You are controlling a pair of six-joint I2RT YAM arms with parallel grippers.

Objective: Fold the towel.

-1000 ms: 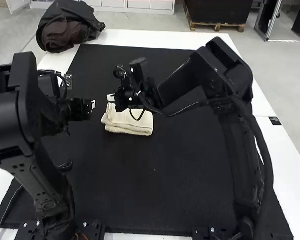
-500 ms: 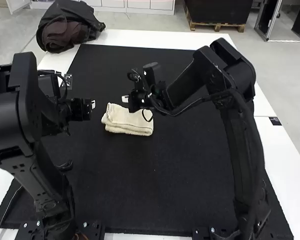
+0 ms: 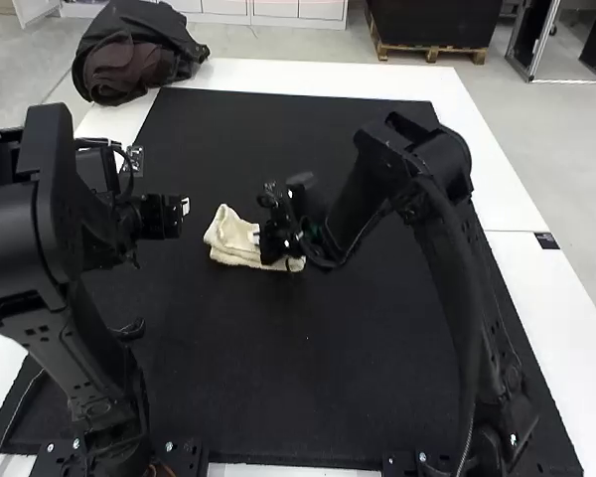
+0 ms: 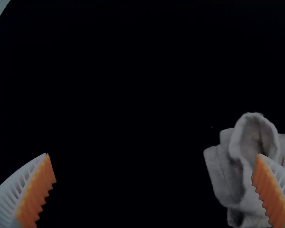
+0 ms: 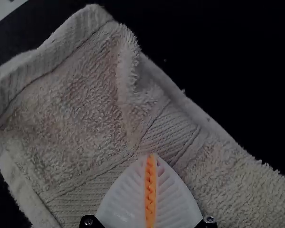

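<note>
1. The towel (image 3: 226, 235) is laid on the black mat (image 3: 308, 368), left of its middle. It is folded into a small layered bundle, with a corner peaked at the far left.
2. A rounded, hollow fold is shown on the towel in the left wrist view, with more layers stacked beside it.
3. In the right wrist view, ribbed bands are seen across the terry, plus a raised crease (not flattened out).
4. The left gripper (image 3: 184, 208) is held to the left of the towel, apart from it. Its fingers are spread wide, with nothing gripped.
5. The right gripper (image 3: 257, 238) is placed at the right part of the towel. Its fingers are brought together, orange pads (image 5: 150, 190) meeting, tips set over a ribbed band. No cloth is pinched.
6. The mat is spread on a white table (image 3: 278, 76). A dark bundle (image 3: 134, 50), with brown fabric included, is left at the table's far left corner, well apart from the towel.
</note>
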